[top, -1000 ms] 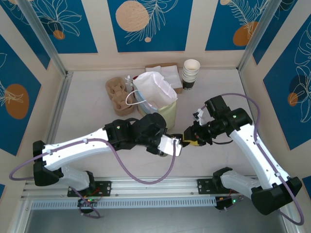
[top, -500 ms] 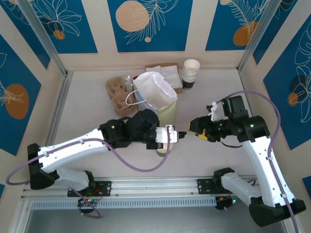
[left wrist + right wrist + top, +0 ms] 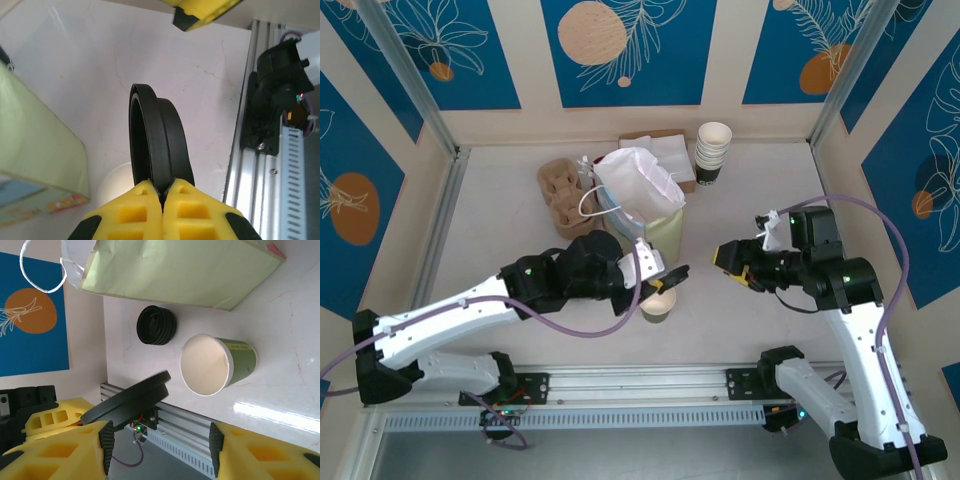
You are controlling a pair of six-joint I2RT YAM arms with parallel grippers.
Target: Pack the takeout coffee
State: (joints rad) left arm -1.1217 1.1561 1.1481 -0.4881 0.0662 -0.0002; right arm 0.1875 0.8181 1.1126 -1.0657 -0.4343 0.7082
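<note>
Nearest me, just beyond the aluminium rail at the near edge of the desk, the takeout coffee cup stood upright. Its long axis was vertical and its open mouth faced up. It wore no lid. I saw a cream inside and olive sides, but could not tell whether it held anything. From the left wrist camera only a blurred pale arc of its rim showed behind the fingers.

Well above the cup's rim, the left gripper was pressed together on the edge of a black lid. The lid was held on edge, tilted, and clear of the cup. Its rim looked doubled from the wrist, so I could not say whether it was one lid or two nested.

To the right, apart from the cup, the right gripper hung with its jaws spread, nothing between them.

A stack of black lids lay near the cup, beside a pale green paper bag. White wrapping bulging from the bag's mouth hid its inside. Farther back sat a cardboard cup carrier, and by the far wall a stack of white cups.
</note>
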